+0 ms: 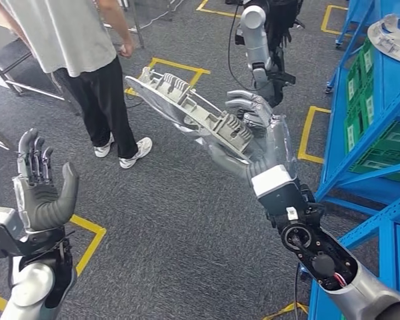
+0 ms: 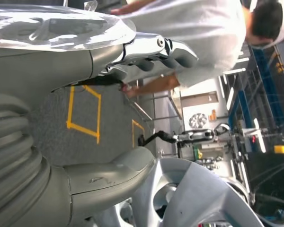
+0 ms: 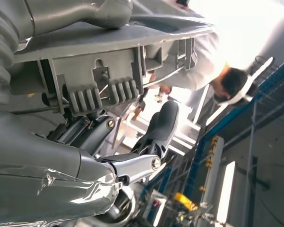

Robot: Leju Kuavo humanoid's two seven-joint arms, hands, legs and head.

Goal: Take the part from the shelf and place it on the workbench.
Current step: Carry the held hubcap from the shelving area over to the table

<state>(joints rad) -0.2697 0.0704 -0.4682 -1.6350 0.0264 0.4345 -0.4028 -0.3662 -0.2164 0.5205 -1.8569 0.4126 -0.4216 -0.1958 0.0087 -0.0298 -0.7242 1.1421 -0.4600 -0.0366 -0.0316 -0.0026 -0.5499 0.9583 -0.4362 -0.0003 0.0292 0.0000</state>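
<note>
Grey carpet (image 1: 188,227) marked with yellow tape is seen below; a workbench is partly seen. Off the blue shelf (image 1: 369,133), the part (image 1: 188,107) is clamped between the right hand's (image 1: 258,133) fingers. Placement remains. The left hand (image 1: 39,187) is held empty, fingers upright and apart.

The part (image 1: 188,107) is up in the air, clear of the blue shelf on the right and out over the grey floor. It's a grey moulded plastic piece, long and flat, with ribbed fins and boxy raised sections along its upper face and a smooth plate edge running beneath them. It sits tilted, its far end angled away to the left, its near end gripped in the right hand (image 1: 258,133). From the right wrist view the part (image 3: 108,71) shows its ribbed blocks and cut-out slots close up, with the thumb pressed on one face and fingers (image 3: 133,163) under the other.
</note>
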